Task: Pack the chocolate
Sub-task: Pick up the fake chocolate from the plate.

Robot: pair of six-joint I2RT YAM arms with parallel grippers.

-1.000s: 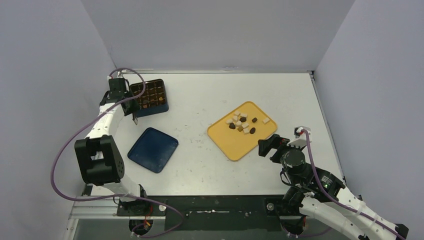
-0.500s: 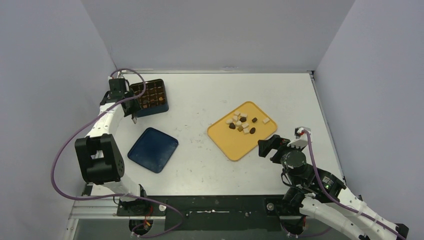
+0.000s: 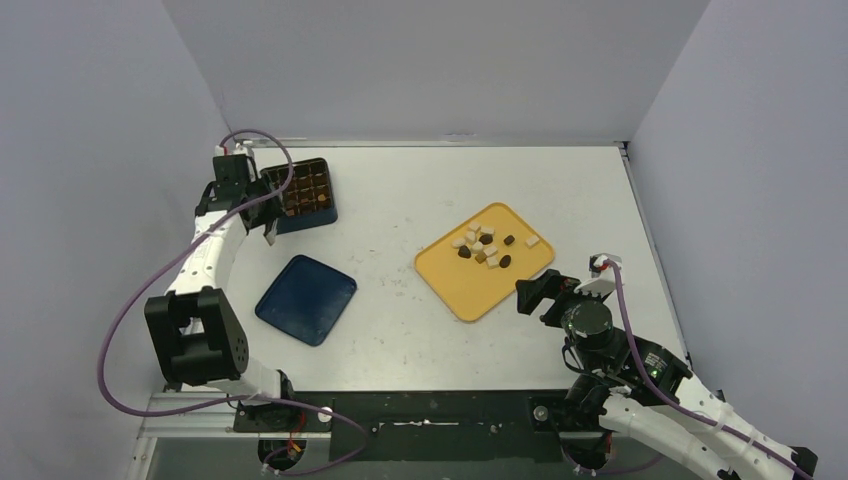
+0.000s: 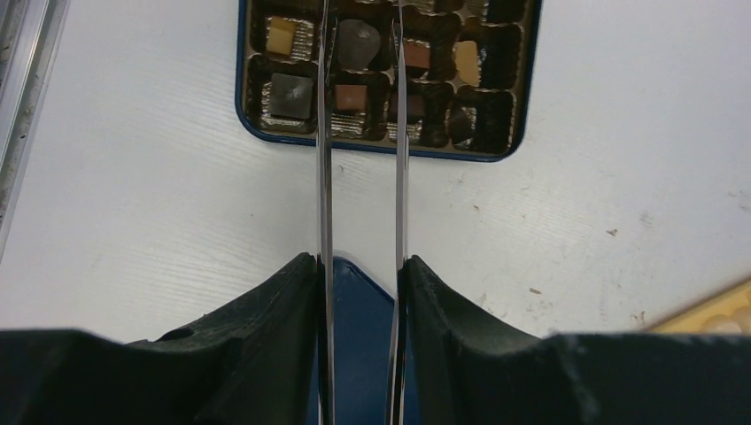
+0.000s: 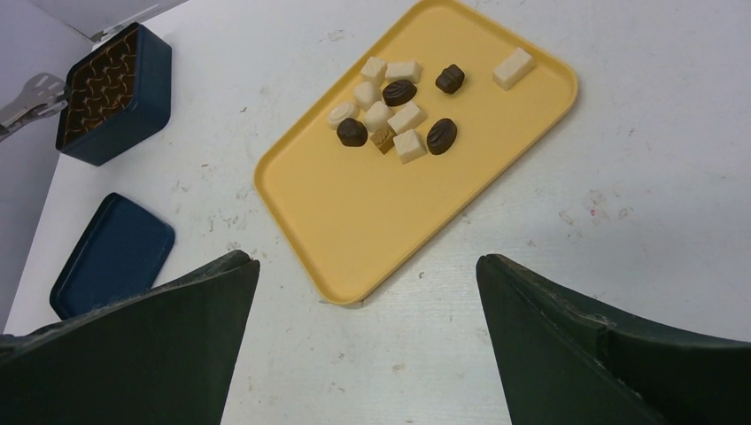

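Black fingers of the left gripper [image 4: 361, 266] are clamped on thin, polished metal tongs [image 4: 324, 204], whose tips reach over a dark blue tin [image 5: 120, 133] at the bench's far left corner. Some of the tin's ridged square cells hold chocolate [image 4: 352, 96]. More rounded dark and blocky cream pieces lie on a smooth yellow tray [image 5: 354, 212] right of centre. The right gripper [image 5: 363, 261] is spread wide by the tray's near edge.

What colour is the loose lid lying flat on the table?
The lid is dark blue; the top external view shows it best.

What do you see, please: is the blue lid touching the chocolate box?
Apart. The top view shows a strip of bare table between the lid and the box; the right wrist view shows the same gap.
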